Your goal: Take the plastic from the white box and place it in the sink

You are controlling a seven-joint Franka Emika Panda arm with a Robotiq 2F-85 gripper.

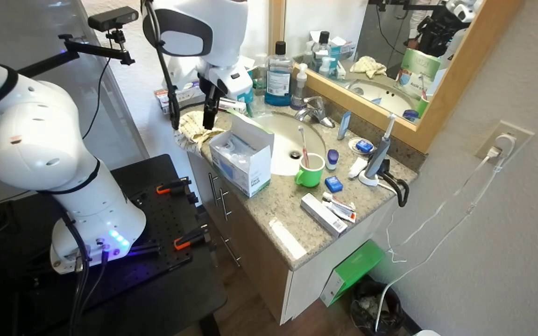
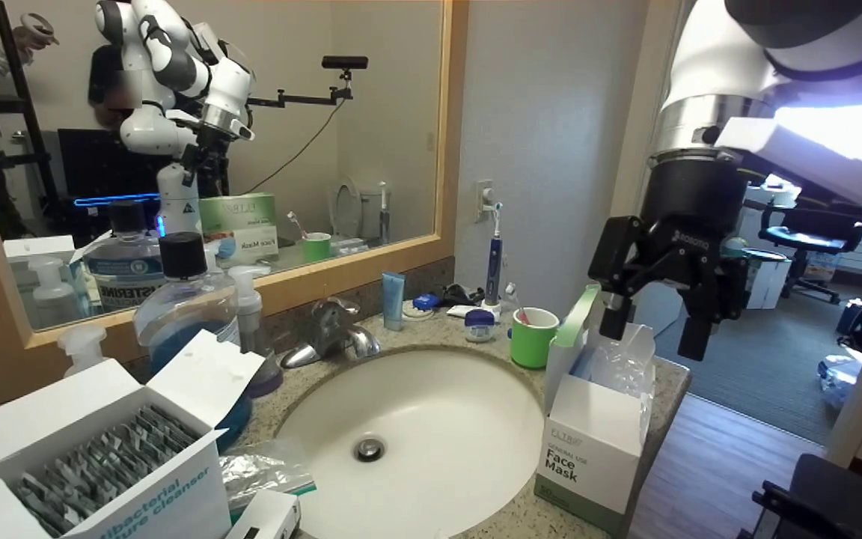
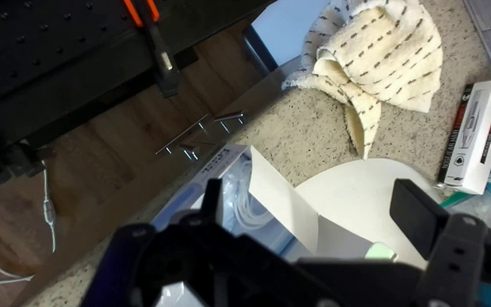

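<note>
The white box, a face mask carton (image 1: 260, 170), stands open on the counter beside the sink (image 1: 276, 158). It also shows in the other views (image 2: 592, 453) (image 3: 281, 194). Clear crinkled plastic (image 1: 235, 148) lies in the box and sticks up at its opening (image 2: 620, 365). In the wrist view the plastic (image 3: 230, 183) lies over blue masks with white loops. The sink (image 2: 431, 404) holds nothing visible but its drain. My gripper (image 2: 655, 333) is open and empty above the box. In the wrist view the gripper's fingers (image 3: 313, 209) are wide apart, the left one over the box opening.
A green cup (image 1: 310, 172) with a toothbrush stands near the box. A faucet (image 1: 315, 111) and mouthwash bottle (image 1: 278, 77) stand behind the sink. A patterned cloth (image 3: 382, 55) lies on the counter. An open carton of packets (image 2: 102, 464) stands across the sink. A mirror (image 2: 289, 150) hangs behind.
</note>
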